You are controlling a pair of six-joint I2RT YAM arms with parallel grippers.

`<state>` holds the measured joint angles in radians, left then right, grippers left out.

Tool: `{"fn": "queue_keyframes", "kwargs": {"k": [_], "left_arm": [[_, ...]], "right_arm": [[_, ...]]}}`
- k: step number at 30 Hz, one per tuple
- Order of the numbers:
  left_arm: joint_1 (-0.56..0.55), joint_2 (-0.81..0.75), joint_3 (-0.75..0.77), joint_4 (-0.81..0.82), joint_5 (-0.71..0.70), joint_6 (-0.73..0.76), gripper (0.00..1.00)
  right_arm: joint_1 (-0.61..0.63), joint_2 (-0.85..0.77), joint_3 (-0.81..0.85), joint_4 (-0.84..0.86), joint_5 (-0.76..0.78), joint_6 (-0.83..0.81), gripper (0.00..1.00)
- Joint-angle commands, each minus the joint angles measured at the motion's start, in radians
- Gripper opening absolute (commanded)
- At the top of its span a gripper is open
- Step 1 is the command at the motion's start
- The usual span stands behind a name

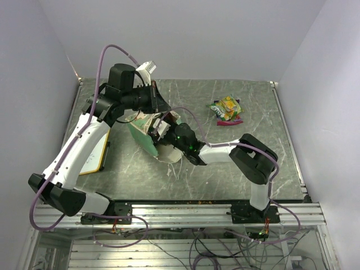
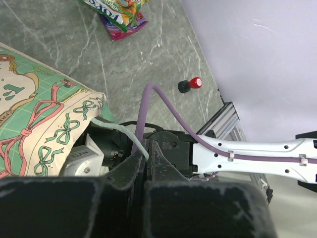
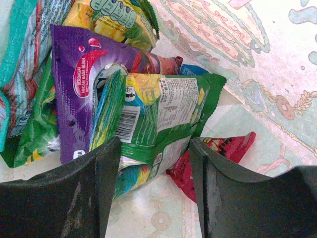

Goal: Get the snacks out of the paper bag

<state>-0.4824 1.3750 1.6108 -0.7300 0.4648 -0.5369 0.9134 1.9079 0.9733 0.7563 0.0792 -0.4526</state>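
The paper bag [image 1: 142, 136] lies at the table's middle left with its mouth towards the right arm. Its cream printed front shows in the left wrist view [image 2: 44, 124]. My left gripper [image 2: 147, 148] is shut on a pale strip at the bag's rim [image 2: 119, 130] and holds it up. My right gripper [image 3: 154, 163] is inside the bag, open, with its fingers on either side of a green snack packet [image 3: 163, 109]. Purple [image 3: 79, 84], yellow-green [image 3: 109, 17] and red [image 3: 223, 148] packets lie around it. Two snacks [image 1: 226, 108] lie on the table at the back right.
A wood-framed whiteboard [image 1: 97, 154] lies at the left edge. A small red-topped black button [image 2: 190, 84] stands near the table's edge rail. My right arm [image 1: 225, 151] stretches across the middle towards the bag.
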Motion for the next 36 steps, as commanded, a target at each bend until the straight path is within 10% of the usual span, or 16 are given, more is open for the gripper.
{"fn": "queue_keyframes", "kwargs": {"k": [1, 36], "left_arm": [[-0.005, -0.005, 0.010, 0.047, 0.023, -0.022, 0.07], [-0.005, 0.006, 0.064, -0.023, 0.007, 0.019, 0.07]], "right_arm": [[-0.002, 0.025, 0.021, 0.062, -0.041, 0.046, 0.59], [-0.012, -0.014, -0.068, 0.021, -0.102, 0.056, 0.66]]}}
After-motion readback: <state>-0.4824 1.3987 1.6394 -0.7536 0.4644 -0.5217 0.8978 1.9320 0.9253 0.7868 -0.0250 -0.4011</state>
